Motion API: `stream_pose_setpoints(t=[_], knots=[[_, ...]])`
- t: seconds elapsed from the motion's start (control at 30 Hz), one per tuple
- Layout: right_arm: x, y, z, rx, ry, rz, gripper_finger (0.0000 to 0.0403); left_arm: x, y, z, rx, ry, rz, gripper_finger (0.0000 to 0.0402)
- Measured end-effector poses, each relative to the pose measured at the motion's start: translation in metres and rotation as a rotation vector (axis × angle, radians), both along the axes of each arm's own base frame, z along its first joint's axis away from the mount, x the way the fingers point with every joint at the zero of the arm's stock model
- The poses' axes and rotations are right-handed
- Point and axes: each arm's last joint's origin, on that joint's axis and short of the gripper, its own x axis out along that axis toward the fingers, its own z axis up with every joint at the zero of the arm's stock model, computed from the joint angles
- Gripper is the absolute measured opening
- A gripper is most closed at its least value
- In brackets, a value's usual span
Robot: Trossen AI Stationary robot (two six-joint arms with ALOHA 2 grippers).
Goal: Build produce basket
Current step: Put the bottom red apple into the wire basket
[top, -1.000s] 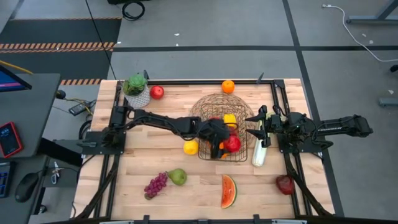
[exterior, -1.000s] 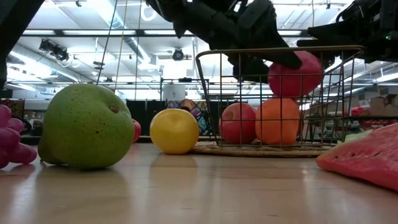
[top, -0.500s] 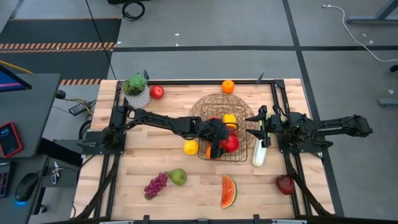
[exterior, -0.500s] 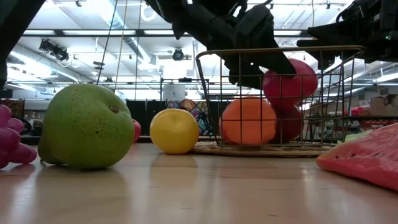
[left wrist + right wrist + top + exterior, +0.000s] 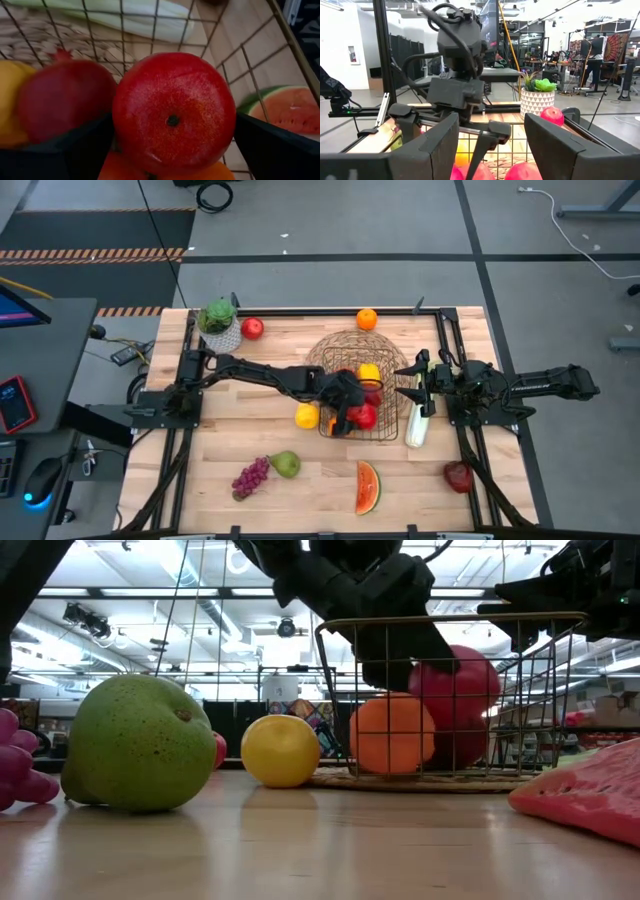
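**Left arm in the basket with a red apple between its jaws**

I see the left gripper (image 5: pixel 352 416) reaching into the basket (image 5: pixel 395 426), its jaws spread wide on either side of a red apple (image 5: pixel 174 112). From the left wrist view the apple fills the gap between the two dark fingers (image 5: pixel 272 150); I cannot tell whether they press on it. Below it sits an orange (image 5: pixel 391 734), with a darker red fruit (image 5: pixel 62 107) beside it and a yellow piece (image 5: pixel 369 372) farther in.

The right gripper (image 5: pixel 416 385) hangs at the basket's right rim, jaws about half open, with the pale celery stalk (image 5: pixel 416 428) on the surface just below it.

Outside the basket lie a yellow fruit (image 5: pixel 307 416), a green pear (image 5: pixel 287 464), purple grapes (image 5: pixel 250 477), a watermelon slice (image 5: pixel 367 487), a second orange (image 5: pixel 367 319), and two more red fruits (image 5: pixel 252 328), (image 5: pixel 458 476). A potted plant (image 5: pixel 219 323) stands at the far left corner.
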Motion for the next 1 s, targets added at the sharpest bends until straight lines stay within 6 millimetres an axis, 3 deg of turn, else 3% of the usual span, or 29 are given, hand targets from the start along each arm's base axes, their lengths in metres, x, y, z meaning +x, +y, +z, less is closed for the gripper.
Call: stream_pose_setpoints(t=[0.37,1.0], knots=[[0.0,0.0,0.0001,0.0,0.0,0.0,0.0231,0.0023,-0.0036,0.003,0.032,-0.048,-0.031,0.0396],[0.0,0.0,0.0002,0.0,-0.001,0.0,0.0231,0.0051,0.0012,0.006,-0.003,-0.077,0.059,0.04]])
